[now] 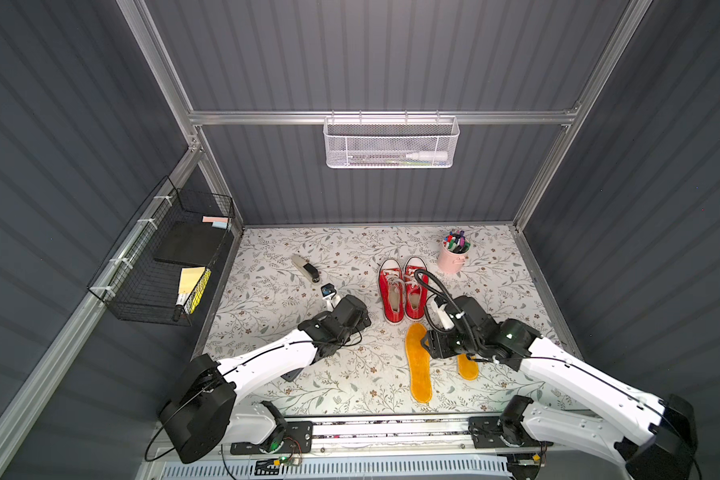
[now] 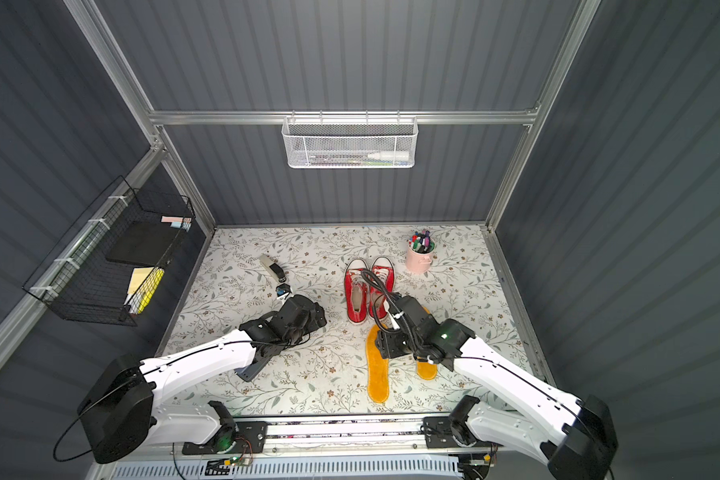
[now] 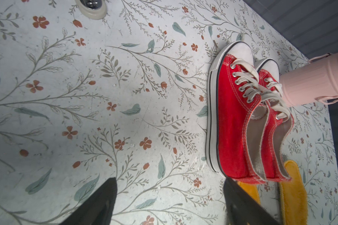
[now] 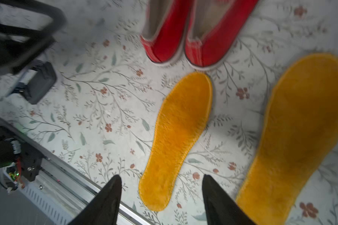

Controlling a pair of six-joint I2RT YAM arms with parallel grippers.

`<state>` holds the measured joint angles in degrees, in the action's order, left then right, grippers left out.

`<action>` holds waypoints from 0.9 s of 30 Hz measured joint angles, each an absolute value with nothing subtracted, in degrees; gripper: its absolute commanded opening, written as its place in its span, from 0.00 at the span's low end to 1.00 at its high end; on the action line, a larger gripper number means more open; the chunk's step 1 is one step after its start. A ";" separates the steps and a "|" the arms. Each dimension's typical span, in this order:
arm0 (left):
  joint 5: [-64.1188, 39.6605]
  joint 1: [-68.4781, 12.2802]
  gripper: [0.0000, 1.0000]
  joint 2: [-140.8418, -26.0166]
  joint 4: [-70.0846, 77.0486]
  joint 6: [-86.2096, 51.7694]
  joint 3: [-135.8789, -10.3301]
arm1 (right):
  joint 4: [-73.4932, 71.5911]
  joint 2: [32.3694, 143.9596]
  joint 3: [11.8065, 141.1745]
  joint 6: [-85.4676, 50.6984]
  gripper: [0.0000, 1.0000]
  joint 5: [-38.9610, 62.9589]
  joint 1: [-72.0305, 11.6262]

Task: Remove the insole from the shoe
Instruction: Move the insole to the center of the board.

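Two red canvas shoes (image 1: 391, 291) (image 1: 415, 286) stand side by side mid-table, toes toward the back wall; their openings show only a pale lining. Two orange-yellow insoles lie flat on the table in front of them: a long one (image 1: 418, 365) and one partly hidden under my right arm (image 1: 468, 368). My right gripper (image 4: 161, 176) hovers open above the heel end of the first insole (image 4: 181, 136), holding nothing, with the other insole (image 4: 300, 136) beside it. My left gripper (image 3: 169, 183) is open over bare table, left of the shoes (image 3: 230, 120), and empty.
A pink cup of markers (image 1: 454, 253) stands to the right of the shoes' toes. A stapler (image 1: 304, 268) lies at the back left. A black wire basket (image 1: 163, 257) hangs on the left wall, a white mesh basket (image 1: 391, 143) on the back wall.
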<state>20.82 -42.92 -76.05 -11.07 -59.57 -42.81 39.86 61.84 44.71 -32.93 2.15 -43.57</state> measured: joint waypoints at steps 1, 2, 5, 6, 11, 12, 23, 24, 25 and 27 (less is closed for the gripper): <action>20.80 -42.89 0.88 -76.05 -11.25 -59.61 -42.59 | 40.93 63.94 43.99 -34.96 0.71 2.20 -43.59; 20.80 -42.87 0.88 -76.05 -11.51 -59.64 -42.44 | 41.76 65.95 43.51 -36.49 0.71 2.33 -43.59; 20.64 -42.57 0.88 -75.96 -12.01 -59.83 -42.17 | 42.94 72.49 43.16 -39.20 0.68 3.36 -43.59; 20.64 -42.57 0.88 -75.88 -12.10 -59.86 -42.09 | 42.74 74.17 43.16 -39.62 0.67 3.88 -43.55; 20.64 -42.52 0.87 -74.26 -12.93 -60.05 -41.45 | 39.66 79.57 43.20 -40.62 0.60 6.50 -42.17; 20.64 -42.52 0.87 -73.84 -13.04 -60.05 -41.43 | 38.92 80.01 43.20 -40.64 0.59 6.90 -41.52; 20.71 -41.98 0.86 -71.00 -14.02 -60.25 -40.27 | 28.42 81.21 41.36 -42.48 0.51 11.68 -35.22; 20.71 -41.82 0.86 -70.96 -14.02 -60.29 -40.21 | 27.79 81.34 41.06 -42.57 0.49 11.86 -35.00; 20.71 -41.82 0.86 -70.87 -14.02 -60.34 -40.10 | 26.98 81.69 40.73 -42.78 0.48 12.08 -34.63; 20.73 -41.78 0.86 -70.74 -14.09 -60.45 -39.94 | 25.89 82.67 40.56 -43.11 0.43 12.32 -34.04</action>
<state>20.73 -41.78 -70.74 -14.09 -60.45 -39.94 25.89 82.67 40.56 -43.11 12.32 -34.04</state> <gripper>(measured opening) 0.862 0.466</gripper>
